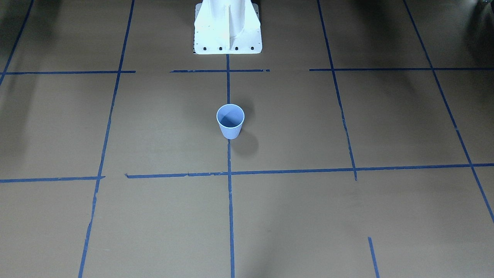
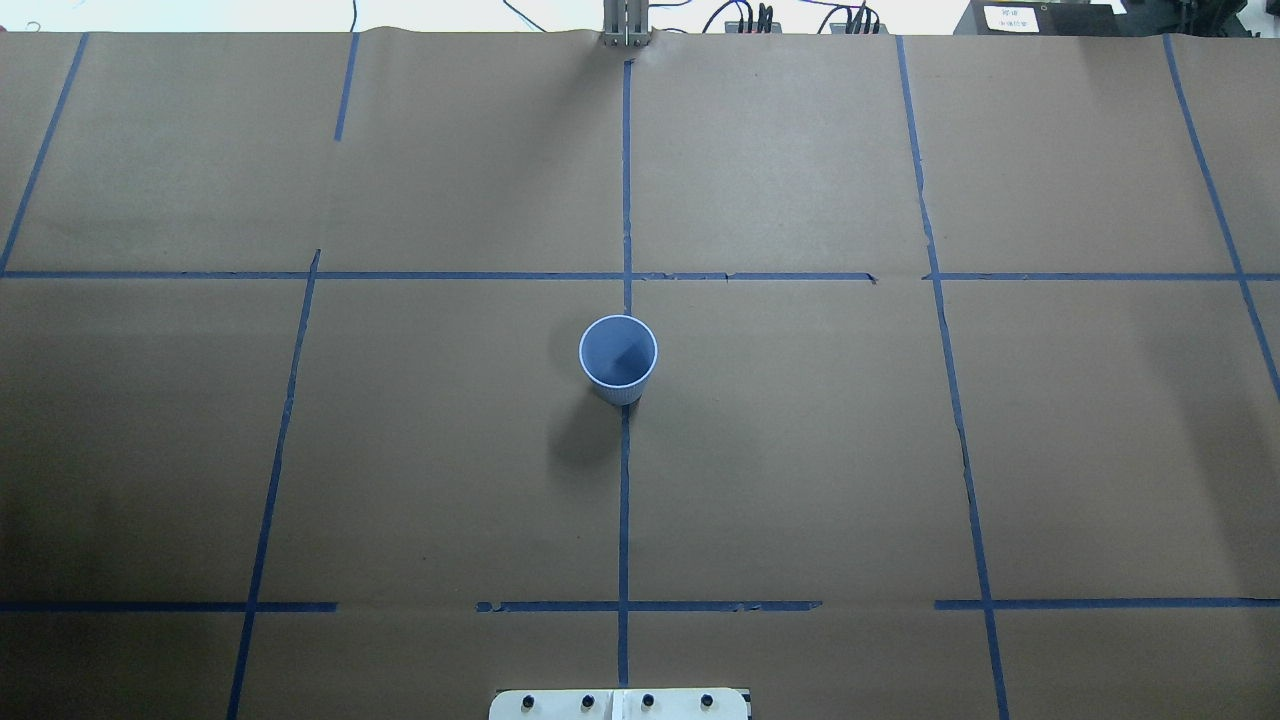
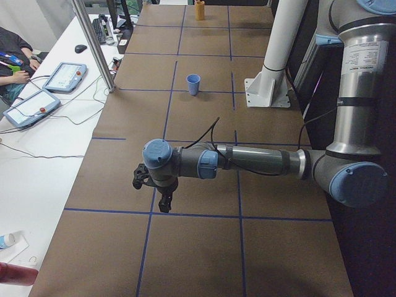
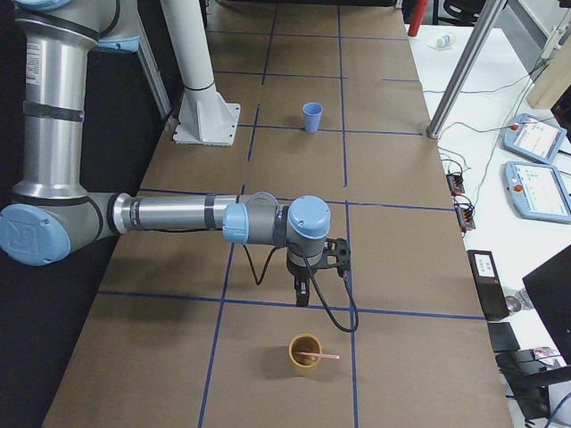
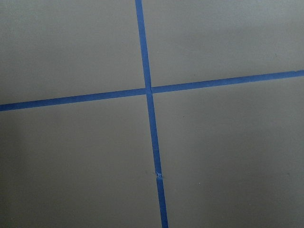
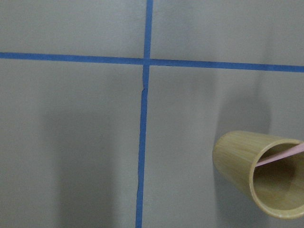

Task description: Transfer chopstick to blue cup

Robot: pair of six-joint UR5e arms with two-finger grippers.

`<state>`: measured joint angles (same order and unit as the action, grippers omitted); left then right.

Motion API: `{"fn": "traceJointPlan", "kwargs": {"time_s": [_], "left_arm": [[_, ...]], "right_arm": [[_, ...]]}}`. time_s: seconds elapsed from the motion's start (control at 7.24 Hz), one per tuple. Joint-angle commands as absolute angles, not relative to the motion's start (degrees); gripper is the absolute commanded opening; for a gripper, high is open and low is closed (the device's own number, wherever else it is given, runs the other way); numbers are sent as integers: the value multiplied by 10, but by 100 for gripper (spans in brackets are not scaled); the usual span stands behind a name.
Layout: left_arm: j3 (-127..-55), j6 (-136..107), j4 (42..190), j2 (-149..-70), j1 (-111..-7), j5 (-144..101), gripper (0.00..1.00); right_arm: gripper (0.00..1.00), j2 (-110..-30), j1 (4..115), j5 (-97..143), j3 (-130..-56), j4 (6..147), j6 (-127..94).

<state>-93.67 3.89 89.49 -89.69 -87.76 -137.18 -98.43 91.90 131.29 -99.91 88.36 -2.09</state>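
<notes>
**Table (image 2: 800, 450) covered in brown paper, ruled into a grid by blue tape.** The left arm (image 3: 260, 161) and the right arm (image 4: 178, 214) stretch low over opposite ends of the table. The left gripper (image 3: 164, 203) and the right gripper (image 4: 302, 292) both point downward. Each appears only in a side view, so it cannot be told whether their jaws stand wide or narrow.

The blue cup (image 2: 618, 358) stands upright and empty at the table's centre, on the middle tape line. Well apart from it, at the robot's right end, a bamboo cup (image 4: 304, 355) holds the chopstick (image 4: 318, 358). The chopstick leans on the rim with its upper end projecting.

Step in hand, as judged: the approach to the pick, with the chopstick not yet grasped. The right gripper hovers near the bamboo cup, on the side toward the blue cup. The next move calls for it to come over the projecting end and close on a very thin stick without tipping the holder.

Views compared:
- **Overhead and front-facing views:** these show the blue cup but no arm and no chopstick.
- **Exterior right and right wrist views:** only these show the chopstick.
- **Left wrist view:** this shows tape lines only.
</notes>
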Motion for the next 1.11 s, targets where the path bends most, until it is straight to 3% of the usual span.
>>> {"fn": "traceJointPlan", "kwargs": {"time_s": [0.0, 0.28, 0.69, 0.83, 0.97], "left_arm": [[-940, 40, 899, -896, -878, -1374, 100], [-957, 40, 900, -889, -878, -1374, 100], [-966, 40, 900, -889, -878, -1374, 100], [-966, 40, 900, -888, -878, -1374, 100], [-967, 40, 900, -888, -878, -1374, 100]], "right_arm": [[99, -986, 944, 1247, -902, 680, -159], [98, -980, 944, 1218, -821, 529, -260], [94, -937, 943, 1209, -684, 426, -282], [74, -935, 943, 1210, -686, 425, -286], [43, -936, 944, 1213, -694, 423, -288]]}}
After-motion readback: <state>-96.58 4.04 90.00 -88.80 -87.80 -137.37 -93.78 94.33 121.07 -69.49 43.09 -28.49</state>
